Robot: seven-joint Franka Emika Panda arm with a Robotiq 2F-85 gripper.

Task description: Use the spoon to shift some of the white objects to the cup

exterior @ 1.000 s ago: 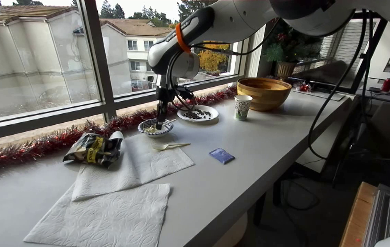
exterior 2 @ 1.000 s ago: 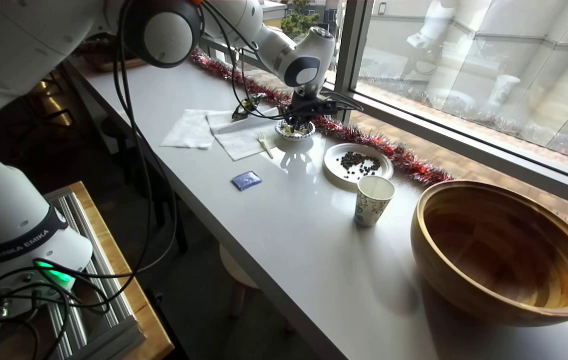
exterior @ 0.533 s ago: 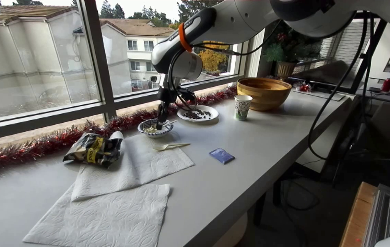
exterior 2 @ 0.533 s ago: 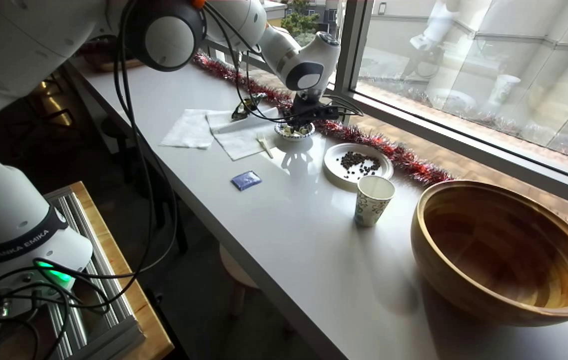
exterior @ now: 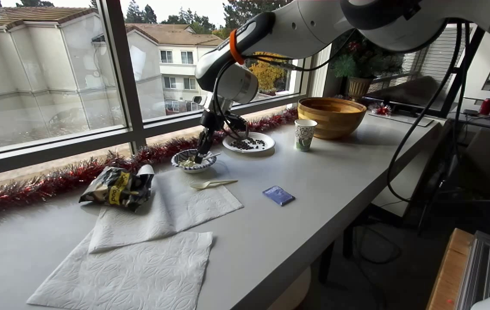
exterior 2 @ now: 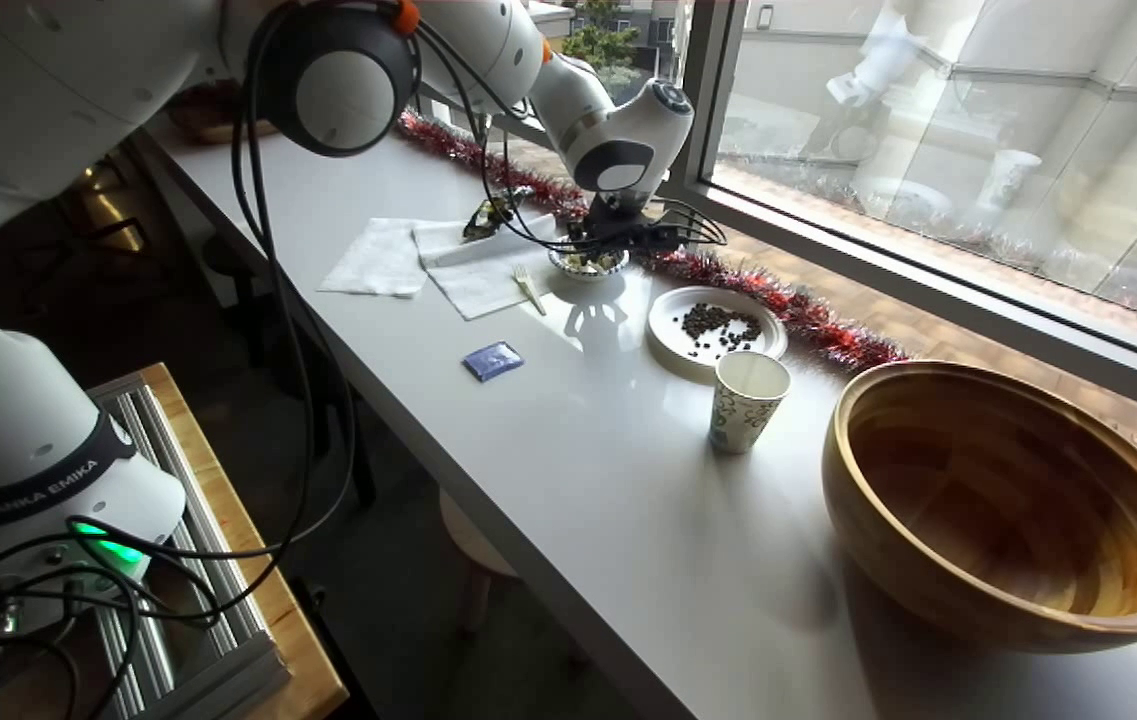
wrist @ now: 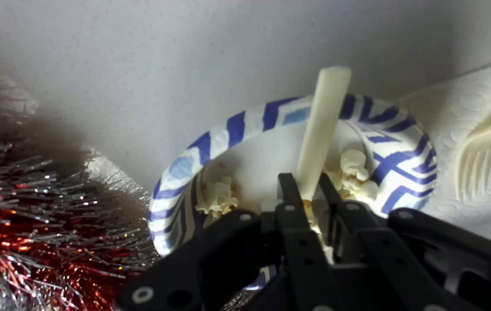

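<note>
Apparently scooping popcorn [wrist: 354, 176], a gripper [wrist: 308, 190] clasps a plastic spoon [wrist: 324, 123], next needing a level lift toward the paper cup [exterior 2: 748, 405].

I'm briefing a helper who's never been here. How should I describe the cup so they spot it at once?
On the pale counter, find the big tan wooden bowl. Between it and the round white plate of dark bits stands the cup, upright. Unlike those two, it is taller than wide, whitish, with a swirling print and green toward its base.
</note>
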